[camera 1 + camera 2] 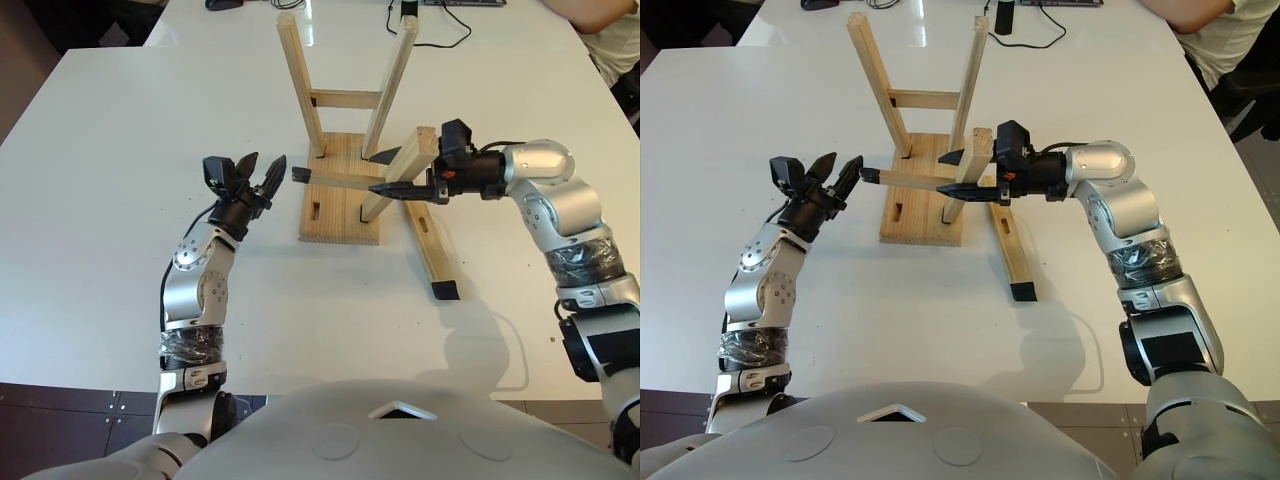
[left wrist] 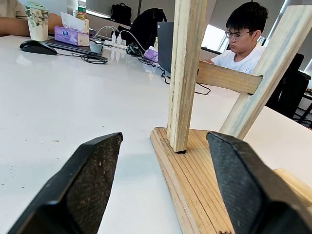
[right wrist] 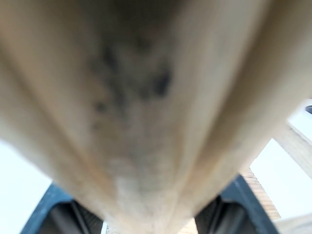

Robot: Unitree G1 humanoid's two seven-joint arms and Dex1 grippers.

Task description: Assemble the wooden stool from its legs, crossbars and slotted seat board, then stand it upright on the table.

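The flat pale wooden slotted seat board is lying on the white counter. Two long legs are standing in its far slots, the left upright wooden leg and the right upright wooden leg, splaying apart toward their tops. A short wooden crossbar is joining them above the board.

At the board's near right corner a third pale wooden leg is leaning, its lower end on the board and its top tilting out to the right. A thin wooden rail with a dark tip is sticking out of it leftward, hanging over the board and reaching about to the board's left edge.

The right claw is clamping this third leg, one dark finger on each side of it. In the right wrist view the wood is sitting very close between those fingers.

The left claw is hovering just left of the board, spread wide and gripping nothing. It is just beside the rail's dark tip, and whether they are touching cannot be told.

To the right of the board a fourth wooden leg with a dark end cap is lying flat on the counter. Beyond the board's far side a black cable is trailing across the counter.
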